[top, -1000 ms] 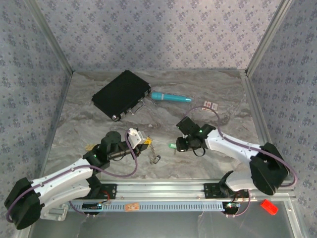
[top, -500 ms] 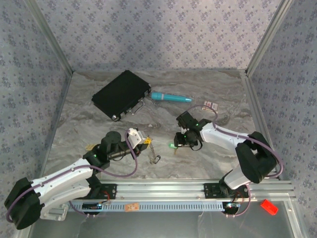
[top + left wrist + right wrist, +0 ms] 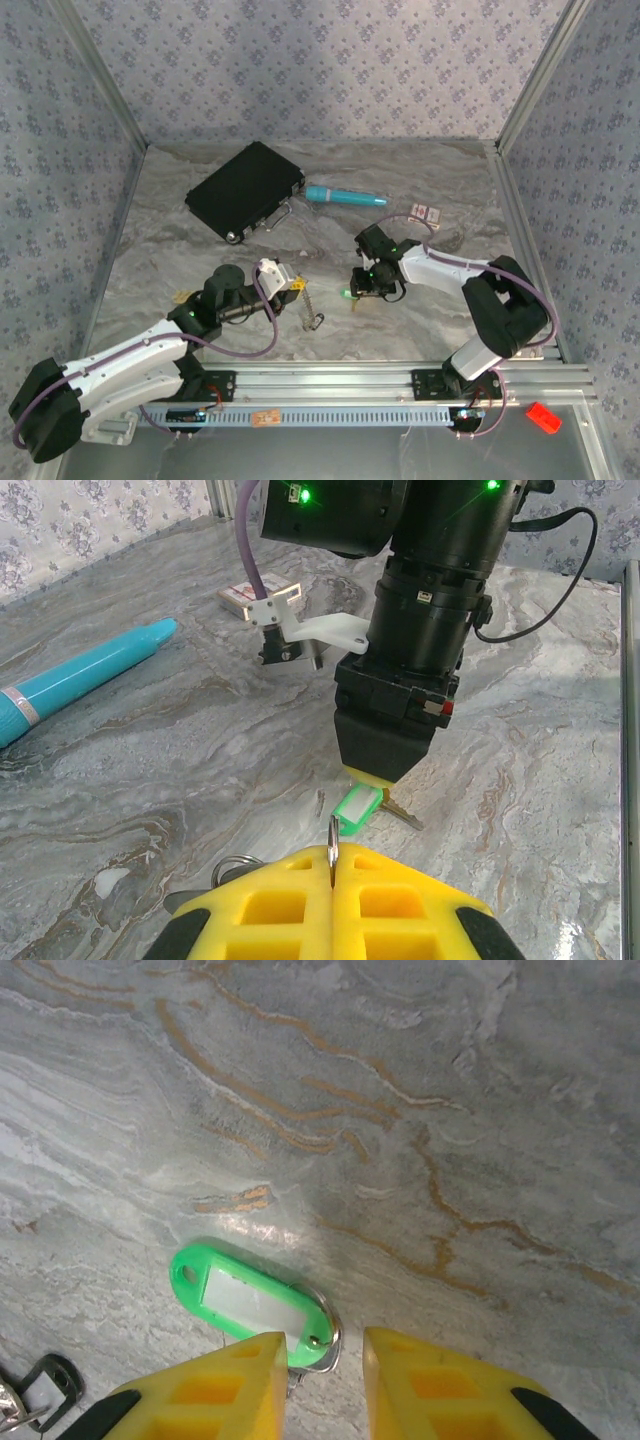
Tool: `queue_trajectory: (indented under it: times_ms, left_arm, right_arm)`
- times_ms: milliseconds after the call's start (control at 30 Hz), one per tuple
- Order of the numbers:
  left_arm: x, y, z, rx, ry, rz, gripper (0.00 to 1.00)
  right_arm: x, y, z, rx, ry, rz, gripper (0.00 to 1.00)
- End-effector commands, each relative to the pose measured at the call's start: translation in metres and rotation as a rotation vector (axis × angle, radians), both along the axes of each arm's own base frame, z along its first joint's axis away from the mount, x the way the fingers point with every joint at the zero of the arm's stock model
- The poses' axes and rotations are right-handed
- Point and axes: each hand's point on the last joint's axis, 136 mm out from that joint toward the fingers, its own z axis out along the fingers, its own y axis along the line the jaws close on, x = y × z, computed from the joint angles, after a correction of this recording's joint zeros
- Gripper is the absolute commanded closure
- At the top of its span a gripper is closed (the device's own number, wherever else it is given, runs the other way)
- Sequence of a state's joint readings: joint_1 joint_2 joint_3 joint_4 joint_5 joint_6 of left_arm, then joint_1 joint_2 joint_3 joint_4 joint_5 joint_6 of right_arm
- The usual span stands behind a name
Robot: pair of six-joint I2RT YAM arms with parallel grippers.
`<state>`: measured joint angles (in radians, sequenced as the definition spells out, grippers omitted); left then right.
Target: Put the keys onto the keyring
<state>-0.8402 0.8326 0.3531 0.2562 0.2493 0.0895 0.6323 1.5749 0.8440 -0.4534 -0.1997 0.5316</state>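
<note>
Left hand (image 3: pixel 333 865) pinching keyring (image 3: pixel 316 321); right hand (image 3: pixel 325 1355) spread (wrist view) over green key (image 3: pixel 250 1305)

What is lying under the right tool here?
The green-headed key lies flat on the marble table. Its ring end sits at the open right tool, between its fingers. They cover most of its blade, so contact cannot be told.

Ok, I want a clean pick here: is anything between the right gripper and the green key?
Nothing visible. The right gripper hangs open just above the green key, fingers either side of its ring end, bare table around it. The stretch between there and the keyring pinched in the left gripper is bare too.
</note>
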Motion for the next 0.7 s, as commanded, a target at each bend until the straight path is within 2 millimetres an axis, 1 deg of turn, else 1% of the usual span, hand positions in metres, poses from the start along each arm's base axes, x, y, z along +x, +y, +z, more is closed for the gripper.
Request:
queue_trajectory:
  times_ms: [0,433,600,667]
  left_arm:
    - [0.0010,-0.0054,0.0215,-0.038,-0.045,-0.016,1.00]
    - [0.0002,-0.0042,0.0217,-0.036,-0.046,-0.016,1.00]
    - [-0.0004,-0.0045,0.0211,-0.035,-0.044,-0.019,1.00]
    - [-0.0001,-0.0044,0.0207,-0.034,-0.043,-0.018,1.00]
  right_arm:
    - [0.0063,0.0042,0.0014,0.011,-0.002,0.012,0.74]
    - [0.0096,0.0071,-0.0014,0.016,0.004,0.020,0.83]
    - [0.0108,0.0062,0.0012,0.008,-0.003,0.022,0.92]
    - [0.0105,0.0051,0.0039,0.001,-0.007,0.024,0.94]
